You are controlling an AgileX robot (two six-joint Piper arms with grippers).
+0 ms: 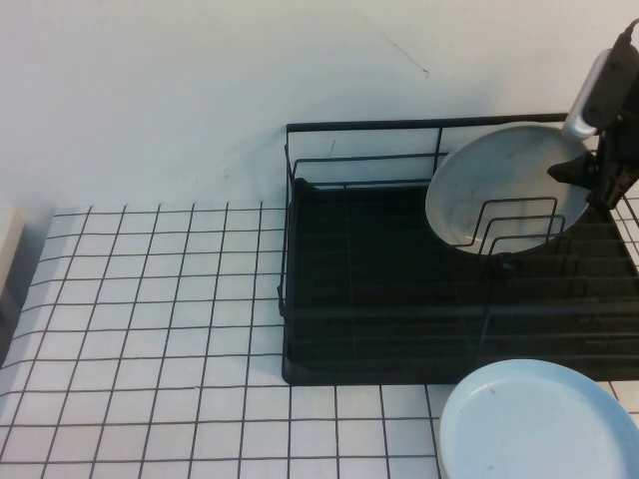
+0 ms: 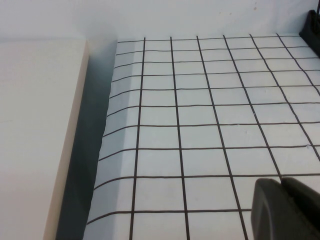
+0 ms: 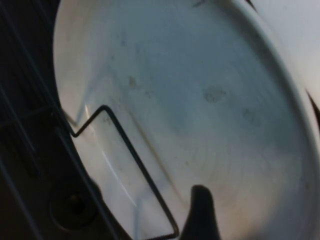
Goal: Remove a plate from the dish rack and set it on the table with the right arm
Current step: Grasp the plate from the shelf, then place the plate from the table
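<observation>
**Plate still in rack, right gripper at its rim — lift not started**

I've got the right gripper [image 1: 577, 172] at the far right of the high view, down on the right edge of the plate [image 1: 504, 190]. One black fingertip [image 3: 200, 212] shows in the right wrist view against the plate's face. I can't tell from any view whether the jaws have closed on the rim or just sit beside it, so I won't call it a grasp.

The plate is leaning on edge in the back right part of the dish rack [image 1: 329, 329], propped behind an upright wire divider [image 1: 519, 225]. Its lower edge is still down in the rack. Nothing has left the rack yet.

My read on what's left: confirm the grip, lift clear of the divider wires, carry out, set down on the table [image 1: 150, 329]. So basically the whole transfer.

A light blue plate [image 1: 539, 424] lies flat on the table just in front of the rack, bottom right. Not the target, but it takes up the nearest drop spot.

The left gripper [image 2: 287, 210] is parked low over the table's left side, well apart from the rack. Only a dark edge of it shows.
</observation>
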